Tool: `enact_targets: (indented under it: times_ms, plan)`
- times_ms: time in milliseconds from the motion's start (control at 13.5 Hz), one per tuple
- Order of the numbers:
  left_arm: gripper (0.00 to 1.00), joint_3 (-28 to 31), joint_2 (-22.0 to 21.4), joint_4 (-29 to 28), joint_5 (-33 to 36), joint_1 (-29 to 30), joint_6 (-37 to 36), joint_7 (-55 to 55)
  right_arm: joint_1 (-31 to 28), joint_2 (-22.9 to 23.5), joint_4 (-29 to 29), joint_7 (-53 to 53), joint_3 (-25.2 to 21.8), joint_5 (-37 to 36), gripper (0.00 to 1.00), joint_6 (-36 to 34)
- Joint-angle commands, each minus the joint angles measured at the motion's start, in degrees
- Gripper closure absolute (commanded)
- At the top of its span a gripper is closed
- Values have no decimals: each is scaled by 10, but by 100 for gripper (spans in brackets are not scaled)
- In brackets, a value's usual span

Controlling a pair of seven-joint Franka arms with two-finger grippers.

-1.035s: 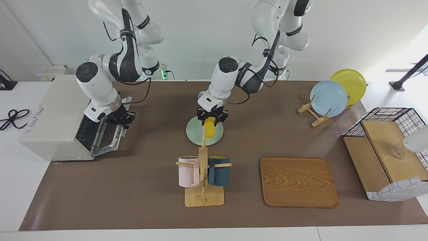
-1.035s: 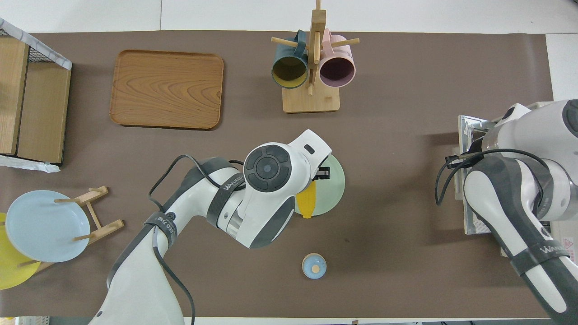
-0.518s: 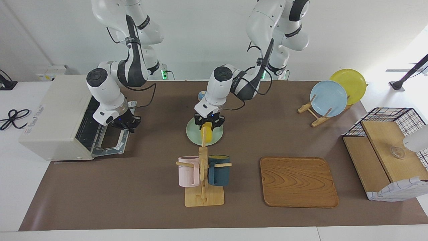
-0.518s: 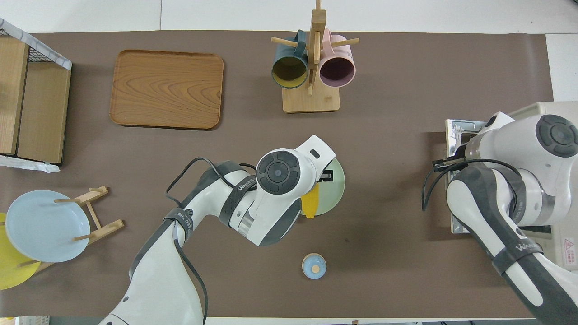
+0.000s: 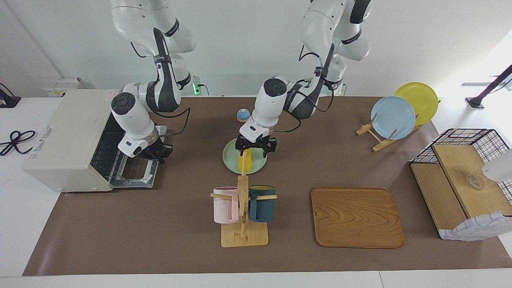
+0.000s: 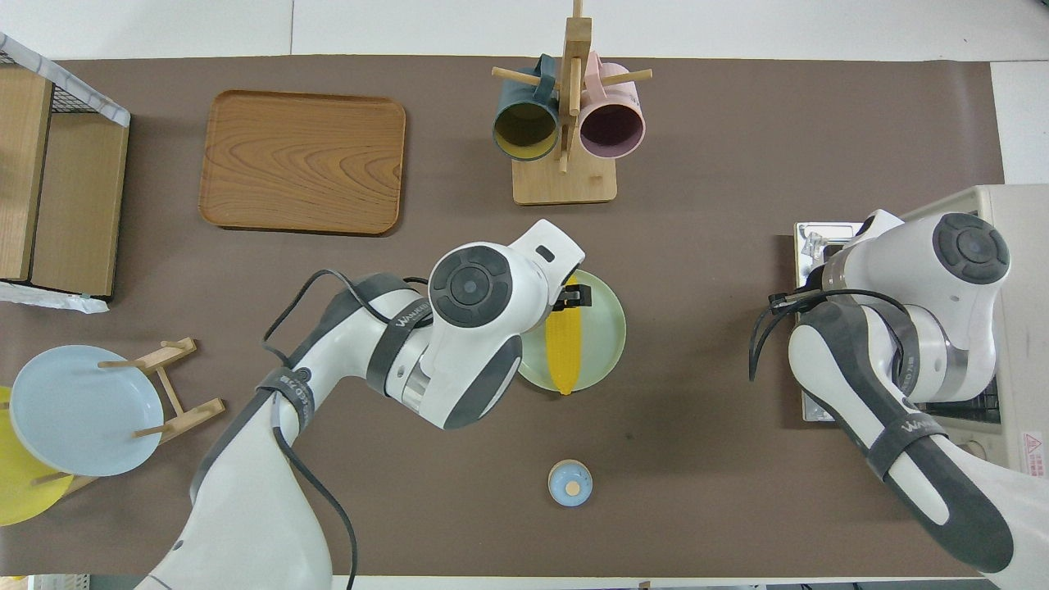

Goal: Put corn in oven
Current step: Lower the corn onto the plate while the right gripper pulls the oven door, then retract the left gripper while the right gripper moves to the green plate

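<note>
Two arms are in my view. The left hand (image 5: 255, 145) hangs over the pale green plate (image 5: 231, 160), its fingers spread apart and holding nothing; from overhead I see them straddling the end of the corn (image 6: 564, 351) that lies farther from the robots. Whether they touch the cob I cannot tell. The corn (image 5: 243, 161) lies on that plate, its length running toward and away from the robots, one tapered end reaching the plate's rim on the robots' side.

The right hand (image 5: 154, 154) is over the lowered door (image 5: 136, 172) of the toaster oven (image 5: 68, 140); I cannot tell how its fingers stand. The oven sits at the right arm's end of the table (image 5: 160, 240), door dropped open and flat, wire rack visible inside.

Noted elsewhere: a wooden mug rack (image 5: 242, 224) with a pink mug (image 5: 224, 205) and a dark blue mug (image 5: 262, 204), farther from the robots than the plate; a small blue round object (image 5: 243, 115) nearer the robots; a wooden tray (image 5: 357, 218) beside the mug rack; a blue plate (image 5: 393, 117) and a yellow plate (image 5: 420, 98) on a stand.
</note>
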Motion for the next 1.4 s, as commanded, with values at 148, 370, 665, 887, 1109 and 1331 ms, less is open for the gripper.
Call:
enact_targets:
  times_ms: [148,370,665,887,1109,1331]
  plan:
    - [0,-1,-70,81,11,115,-183,29,-18,-1,-9,8,10,3,100,8]
    - [0,-1,-81,118,61,183,-232,40,45,6,20,64,16,6,100,-3]
    - [0,-1,-114,118,68,281,-267,172,92,-7,103,119,18,6,47,-124]
    - [0,-2,-144,113,67,340,-314,286,219,-1,166,349,21,5,48,-172]
    - [0,-1,-178,112,68,352,-391,298,304,22,176,461,22,5,44,-115]
    - [0,-3,-205,112,68,366,-437,302,369,94,241,551,22,-12,43,-108]
